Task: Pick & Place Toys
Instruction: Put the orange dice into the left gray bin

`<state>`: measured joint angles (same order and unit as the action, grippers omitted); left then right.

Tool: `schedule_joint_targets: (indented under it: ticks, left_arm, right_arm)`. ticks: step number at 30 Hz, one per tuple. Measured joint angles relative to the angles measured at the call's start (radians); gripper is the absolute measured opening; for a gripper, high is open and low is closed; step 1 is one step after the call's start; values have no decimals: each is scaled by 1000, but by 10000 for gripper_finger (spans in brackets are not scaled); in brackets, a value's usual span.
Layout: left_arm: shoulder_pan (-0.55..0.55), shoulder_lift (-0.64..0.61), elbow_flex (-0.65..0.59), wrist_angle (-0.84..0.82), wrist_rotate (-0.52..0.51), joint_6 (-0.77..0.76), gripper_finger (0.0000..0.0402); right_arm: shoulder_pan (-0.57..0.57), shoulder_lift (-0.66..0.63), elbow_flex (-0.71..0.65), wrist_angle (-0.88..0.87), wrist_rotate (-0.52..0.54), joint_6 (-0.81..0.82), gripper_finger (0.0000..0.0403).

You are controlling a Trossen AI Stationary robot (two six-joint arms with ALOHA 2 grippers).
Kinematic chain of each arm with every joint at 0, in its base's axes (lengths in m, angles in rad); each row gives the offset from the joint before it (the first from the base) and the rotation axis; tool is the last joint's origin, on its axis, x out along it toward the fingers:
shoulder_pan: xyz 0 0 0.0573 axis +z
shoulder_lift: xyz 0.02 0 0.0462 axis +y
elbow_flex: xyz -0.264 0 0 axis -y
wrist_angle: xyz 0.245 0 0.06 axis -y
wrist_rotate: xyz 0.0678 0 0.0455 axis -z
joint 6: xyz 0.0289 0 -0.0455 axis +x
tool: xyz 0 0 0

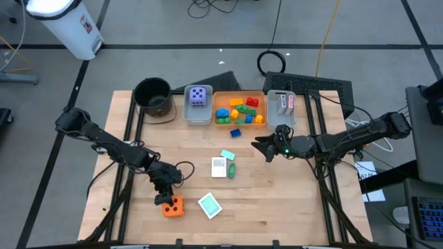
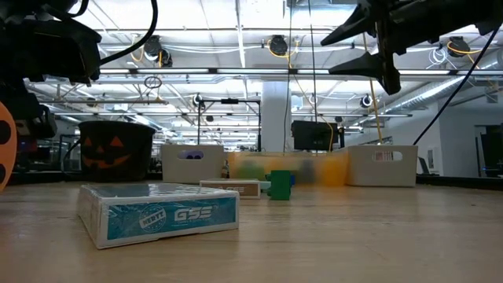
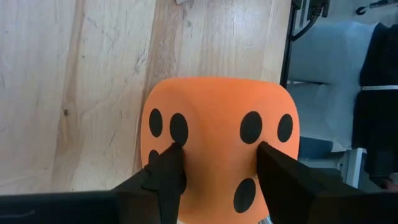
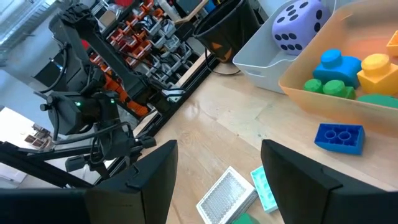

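Orange die (image 1: 173, 207): at the near left of the bench (image 1: 291, 207), close to the near edge, dotted face up.
Left claw (image 1: 166, 197): down over the die; in the left wrist view its two fingers (image 3: 163, 177) are over the die, partly open and not yet gripping it. Whether the die has left the wood cannot be told.
Right claw (image 1: 264, 147): hangs above the bench to the right of centre, fingers parted, empty, waiting.
Other toys on the bench: a white card (image 1: 219, 167), a teal card (image 1: 228, 155) and a green brick (image 1: 232, 169) near the centre; a teal box (image 1: 209, 204) just right of the die; a blue brick (image 1: 235, 133) just in front of the bins.
Bins: grey bin (image 1: 188, 116) at the far side holds the purple die (image 1: 199, 96); orange bin (image 1: 239, 124) beside it on the right holds mixed bricks; another grey bin (image 1: 277, 117) further right.
Pot (image 1: 152, 95): black, far left, not part of the job.
Risk, slip: the fingers may bite only the die's upper part, and its rounded, smooth sides could let it twist or drop on the lift.
Risk, placing: the grey bin already holds one die, so room looks tight; a low carry could clip the rim.
Risk, clutter: the teal box lies near the die and a sideways drag could knock it.
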<state>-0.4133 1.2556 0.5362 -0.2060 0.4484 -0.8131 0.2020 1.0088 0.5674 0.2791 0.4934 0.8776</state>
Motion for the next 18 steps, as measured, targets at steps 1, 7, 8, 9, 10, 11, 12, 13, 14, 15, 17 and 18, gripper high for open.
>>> schedule_joint_targets:
  ticks: [1, 7, 8, 9, 10, 11, 12, 13, 14, 15, 17, 18]
  left_arm:
    - [0, 0, 0, 0, 0, 0, 176]
    - [0, 0, 0, 0, 0, -18, 176]
    - [0, 0, 0, 0, 1, -19, 173]
    - [0, 0, 0, 1, 3, -20, 170]
    - [1, 0, 0, 1, 4, -25, 167]
    - [1, 0, -1, 1, 7, -27, 164]
    - [1, 0, -1, 1, 10, -27, 162]
    - [2, 0, -1, 1, 14, -27, 161]
    - [2, 0, -2, 1, 16, -30, 160]
    - [2, 0, -2, 1, 18, -35, 160]
    - [4, 0, -2, 1, 21, -38, 160]
    - [7, 1, -2, 1, 24, -38, 160]
  right_arm:
    - [0, 0, 0, 1, 0, 0, 221]
    - [0, 0, 0, 1, 0, -2, 221]
    - [0, 0, 0, 1, 0, -3, 221]
    - [0, 0, 0, 1, 0, -3, 221]
    - [0, 0, 0, 0, 0, -3, 221]
    - [0, 0, 0, 1, 0, -3, 221]
    - [0, 0, 0, 1, 0, -3, 221]
    - [0, 0, 0, 1, 0, -3, 221]
    - [0, 0, 0, 1, 0, -3, 221]
    - [0, 0, 0, 1, 0, -3, 221]
    - [0, 0, 0, 1, 0, -3, 221]
    - [0, 0, 0, 0, 0, -3, 221]
